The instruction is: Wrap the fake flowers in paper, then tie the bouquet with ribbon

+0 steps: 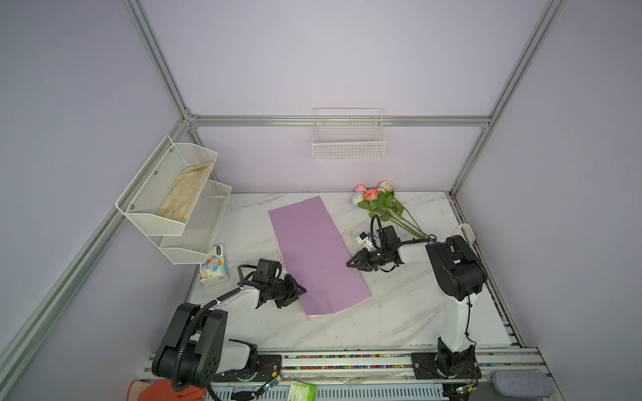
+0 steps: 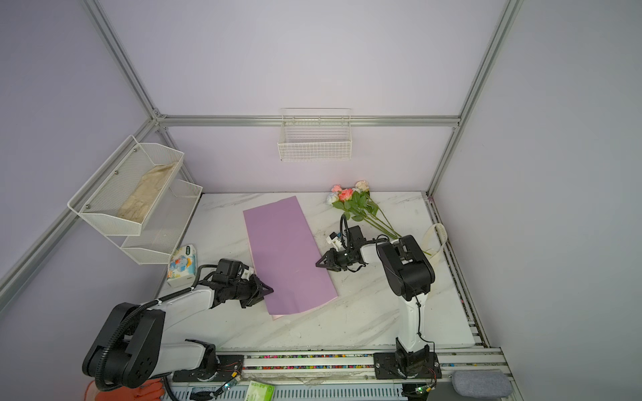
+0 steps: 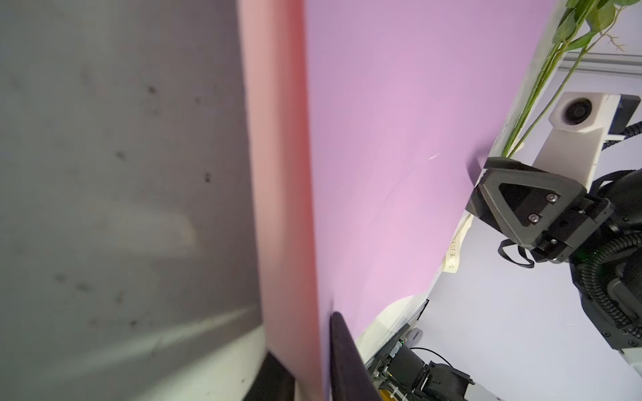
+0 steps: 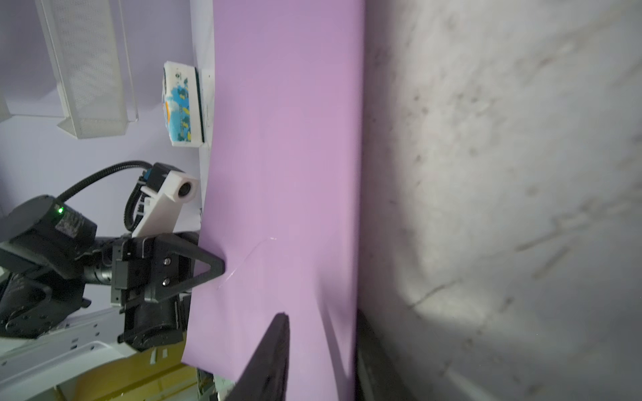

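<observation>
The marble table (image 1: 399, 312) lies bare along its near edge and front right. The lilac paper sheet (image 1: 312, 250) runs diagonally across the middle. The bouquet of fake flowers (image 1: 380, 203) lies at the back right, unheld. The left gripper (image 1: 303, 290) sits narrow around the sheet's left edge, though I cannot tell whether it pinches. The right gripper (image 1: 349, 263) stands partly parted at the opposite edge.

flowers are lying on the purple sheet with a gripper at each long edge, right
No: the bouquet lies on the bare table, apart from the paper sheet, near the far right corner; both top views show it. The left gripper and right gripper are at the sheet's long edges.
</observation>
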Controlling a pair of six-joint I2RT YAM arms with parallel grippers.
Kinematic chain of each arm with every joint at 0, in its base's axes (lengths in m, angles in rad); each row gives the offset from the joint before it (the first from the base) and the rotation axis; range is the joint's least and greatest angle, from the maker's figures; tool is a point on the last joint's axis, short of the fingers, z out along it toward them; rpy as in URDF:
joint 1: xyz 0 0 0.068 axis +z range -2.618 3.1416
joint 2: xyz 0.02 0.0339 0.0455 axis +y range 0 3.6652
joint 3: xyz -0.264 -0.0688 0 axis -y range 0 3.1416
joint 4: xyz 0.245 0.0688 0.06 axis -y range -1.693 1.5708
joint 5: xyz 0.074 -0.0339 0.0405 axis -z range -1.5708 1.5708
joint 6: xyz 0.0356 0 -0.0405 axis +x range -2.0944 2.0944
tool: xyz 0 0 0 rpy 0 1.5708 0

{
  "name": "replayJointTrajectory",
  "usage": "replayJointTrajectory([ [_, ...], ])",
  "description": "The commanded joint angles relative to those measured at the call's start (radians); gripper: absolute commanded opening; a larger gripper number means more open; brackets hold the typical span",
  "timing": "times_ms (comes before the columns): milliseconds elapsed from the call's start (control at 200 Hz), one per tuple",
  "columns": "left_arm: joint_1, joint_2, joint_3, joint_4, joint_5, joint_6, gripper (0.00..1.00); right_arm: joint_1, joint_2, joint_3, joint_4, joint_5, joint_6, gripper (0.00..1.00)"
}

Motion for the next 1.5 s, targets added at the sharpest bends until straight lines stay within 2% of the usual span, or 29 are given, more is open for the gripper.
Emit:
replayJointTrajectory([
  [0, 0.004, -0.029, 0.027, -0.007, 0.003, -0.008, 0.18, -0.004, -0.004, 0.007, -0.104, 0.132, -0.032, 0.36],
  [145, 0.005, -0.038, 0.038, -0.025, -0.002, -0.002, 0.16, -0.005, -0.035, 0.013, -0.149, 0.248, -0.031, 0.44],
  [305, 0.004, -0.043, 0.046, -0.032, 0.002, -0.004, 0.15, -0.005, -0.184, 0.003, -0.176, 0.444, -0.038, 0.49],
  [405, 0.004, -0.043, 0.049, -0.032, 0.005, -0.003, 0.15, 0.029, -0.315, -0.052, -0.097, 0.445, -0.057, 0.50],
  [485, 0.004, -0.045, 0.050, -0.033, 0.008, -0.002, 0.15, 0.144, -0.422, -0.108, -0.024, 0.464, -0.121, 0.50],
  [560, 0.003, -0.050, 0.049, -0.033, 0.005, -0.004, 0.15, 0.315, -0.501, -0.168, 0.053, 0.527, -0.210, 0.51],
  [620, 0.004, -0.054, 0.048, -0.033, 0.007, -0.004, 0.16, 0.434, -0.542, -0.240, 0.160, 0.579, -0.224, 0.51],
  [710, 0.003, -0.056, 0.045, -0.034, 0.010, 0.001, 0.16, 0.581, -0.570, -0.322, 0.304, 0.659, -0.253, 0.53],
  [820, 0.003, -0.059, 0.038, -0.034, 0.009, 0.003, 0.16, 0.753, -0.545, -0.339, 0.366, 0.755, -0.416, 0.58],
  [955, 0.003, -0.053, 0.043, -0.029, 0.013, 0.003, 0.16, 0.847, -0.458, -0.330, 0.443, 0.859, -0.486, 0.61],
  [1040, 0.004, -0.046, 0.050, -0.029, 0.019, 0.006, 0.16, 0.881, -0.400, -0.322, 0.477, 0.930, -0.511, 0.61],
  [1190, 0.004, -0.045, 0.050, -0.030, 0.021, 0.006, 0.16, 0.905, -0.325, -0.308, 0.512, 0.986, -0.538, 0.61],
  [1280, 0.003, -0.043, 0.049, -0.028, 0.021, 0.006, 0.16, 0.911, -0.282, -0.292, 0.515, 1.037, -0.552, 0.54],
  [1380, 0.003, -0.043, 0.048, -0.029, 0.021, 0.006, 0.16, 0.911, -0.273, -0.298, 0.543, 1.084, -0.553, 0.26],
  [1495, 0.003, -0.052, 0.051, -0.038, 0.014, 0.006, 0.18, 0.912, -0.314, -0.328, 0.564, 1.110, -0.539, 0.07],
])
